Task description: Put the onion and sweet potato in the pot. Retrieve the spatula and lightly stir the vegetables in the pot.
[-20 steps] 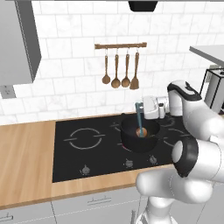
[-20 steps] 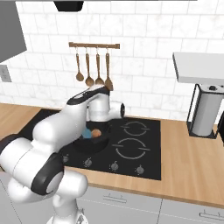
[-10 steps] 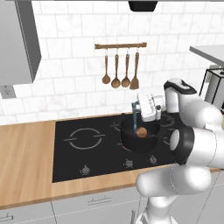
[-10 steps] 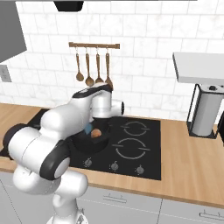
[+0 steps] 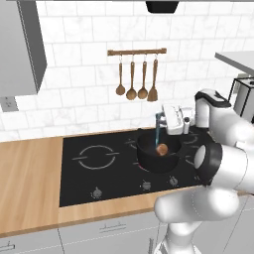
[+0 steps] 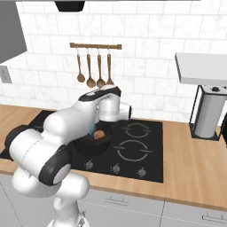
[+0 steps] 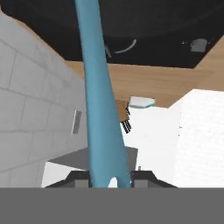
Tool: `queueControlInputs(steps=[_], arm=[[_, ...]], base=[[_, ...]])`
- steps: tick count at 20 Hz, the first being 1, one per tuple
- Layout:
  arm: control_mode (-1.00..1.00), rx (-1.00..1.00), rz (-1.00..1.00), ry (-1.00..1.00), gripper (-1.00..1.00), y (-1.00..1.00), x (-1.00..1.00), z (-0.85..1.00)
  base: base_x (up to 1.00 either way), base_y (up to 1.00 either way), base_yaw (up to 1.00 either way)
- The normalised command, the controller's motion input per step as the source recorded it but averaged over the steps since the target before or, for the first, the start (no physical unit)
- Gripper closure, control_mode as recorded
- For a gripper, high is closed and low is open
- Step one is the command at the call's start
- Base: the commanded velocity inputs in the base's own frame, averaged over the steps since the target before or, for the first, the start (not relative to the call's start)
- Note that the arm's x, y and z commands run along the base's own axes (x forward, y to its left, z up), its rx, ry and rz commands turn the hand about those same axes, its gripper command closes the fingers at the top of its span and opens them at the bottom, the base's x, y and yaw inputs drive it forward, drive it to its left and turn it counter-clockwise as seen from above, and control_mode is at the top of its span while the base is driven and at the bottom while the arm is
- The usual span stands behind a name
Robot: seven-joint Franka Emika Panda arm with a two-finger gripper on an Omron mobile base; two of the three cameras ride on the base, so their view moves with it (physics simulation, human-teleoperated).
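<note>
Pincer (image 7: 109,177) pinching one teal spatula (image 5: 158,128) upright over one dark pot (image 5: 158,155); one reddish-brown vegetable (image 5: 162,149) visible inside; four wooden utensils (image 5: 137,79) hang behind.

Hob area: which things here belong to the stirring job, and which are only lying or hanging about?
Job:
- pot on the hob
- spatula, held by the shut gripper, reaching down into the pot
- reddish-brown vegetable in the pot

Just about:
- wooden utensils hanging on the wall rail
- paper towel roll on the counter
</note>
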Motion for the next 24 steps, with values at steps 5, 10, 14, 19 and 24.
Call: queueControlInputs(steps=[5, 10, 14, 19, 24], arm=[[-1.00, 0.24, -0.12, 0.03, 1.00, -0.17, -0.31, 0.76], [-1.00, 0.00, -0.21, 0.11, 1.00, -0.47, 0.02, 0.09], [-1.00, -0.01, -0.13, 0.21, 1.00, -0.26, 0.00, -0.43], [-1.00, 0.00, -0.11, 0.16, 1.00, -0.20, 0.00, -0.11], [-1.00, -0.01, -0.10, 0.19, 1.00, -0.13, 0.00, -0.09]], base=[[0.00, 0.00, 0.00], [0.00, 0.00, 0.00], [0.00, 0.00, 0.00], [0.00, 0.00, 0.00], [0.00, 0.00, 0.00]])
